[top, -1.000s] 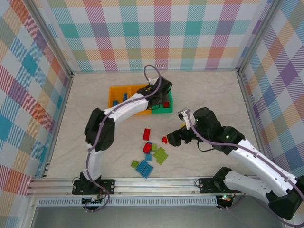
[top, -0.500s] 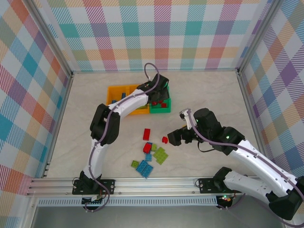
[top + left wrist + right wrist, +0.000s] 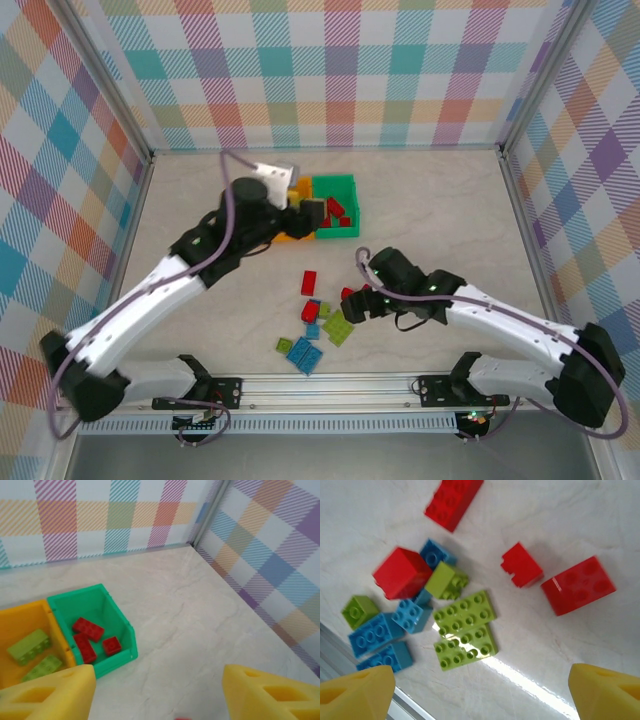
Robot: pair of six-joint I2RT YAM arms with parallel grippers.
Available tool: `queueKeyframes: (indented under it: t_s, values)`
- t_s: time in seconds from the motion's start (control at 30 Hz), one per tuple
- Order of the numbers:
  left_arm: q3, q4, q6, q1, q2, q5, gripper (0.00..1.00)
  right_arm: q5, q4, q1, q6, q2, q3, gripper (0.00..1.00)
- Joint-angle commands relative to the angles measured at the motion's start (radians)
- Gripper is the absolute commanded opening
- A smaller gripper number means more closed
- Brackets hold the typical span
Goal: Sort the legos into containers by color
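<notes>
Loose legos lie in a pile (image 3: 315, 335) at the table's front middle: red, blue and lime green bricks. My right gripper (image 3: 357, 303) hangs open over its right side. The right wrist view shows two lime plates (image 3: 465, 630), blue bricks (image 3: 372, 635), a red cube (image 3: 402, 573) and a small red brick (image 3: 521, 565) in front of the open gripper (image 3: 480, 690). My left gripper (image 3: 308, 215) is open beside the green bin (image 3: 340, 232), which holds three red bricks (image 3: 90, 637). Next to it is an orange bin (image 3: 20, 625) holding two lime bricks (image 3: 29, 646).
My left arm (image 3: 200, 265) crosses over the orange bins (image 3: 298, 190) and hides most of them. A long red brick (image 3: 309, 282) lies alone between the bins and the pile. Plaid walls enclose the table; a metal rail (image 3: 320, 385) runs along the front edge.
My left gripper has drawn back from over the green bin toward its near left side, and the arm has swung leftward. My right gripper has moved left and down toward the pile.
</notes>
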Motion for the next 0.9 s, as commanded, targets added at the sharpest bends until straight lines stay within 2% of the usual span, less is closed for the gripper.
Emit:
queueKeyframes:
  t_s: [0.0, 0.07, 0.2, 0.3, 0.43, 0.53, 0.67, 0.8, 0.87]
  values:
    - [-0.124, -0.086, 0.266, -0.003, -0.147, 0.041, 0.72, 0.064, 0.060, 0.068, 0.031, 0.075, -0.016, 0.90]
    - [-0.192, -0.140, 0.418, -0.002, -0.256, 0.101, 0.79, 0.069, 0.077, 0.107, 0.011, 0.141, -0.003, 0.91]
    - [-0.292, -0.358, 0.690, -0.004, -0.406, 0.291, 0.96, 0.111, 0.074, 0.194, -0.062, 0.274, 0.049, 0.91]
    - [-0.363, -0.458, 0.798, -0.006, -0.493, 0.321, 1.00, 0.174, 0.056, 0.236, -0.071, 0.362, 0.075, 0.90]
    - [-0.452, -0.607, 1.052, -0.006, -0.616, 0.421, 1.00, 0.189, 0.088, 0.249, -0.071, 0.421, 0.068, 0.88]
    - [-0.529, -0.583, 1.081, -0.006, -0.698, 0.424, 1.00, 0.188, 0.109, 0.249, -0.065, 0.445, 0.060, 0.81]
    - [-0.584, -0.545, 1.079, -0.006, -0.717, 0.442, 1.00, 0.193, 0.115, 0.249, -0.059, 0.472, 0.058, 0.65]
    - [-0.618, -0.505, 1.081, -0.006, -0.709, 0.444, 1.00, 0.193, 0.122, 0.248, -0.062, 0.483, 0.050, 0.63]
    - [-0.632, -0.484, 1.080, -0.006, -0.709, 0.448, 1.00, 0.188, 0.127, 0.249, -0.065, 0.481, 0.045, 0.59]
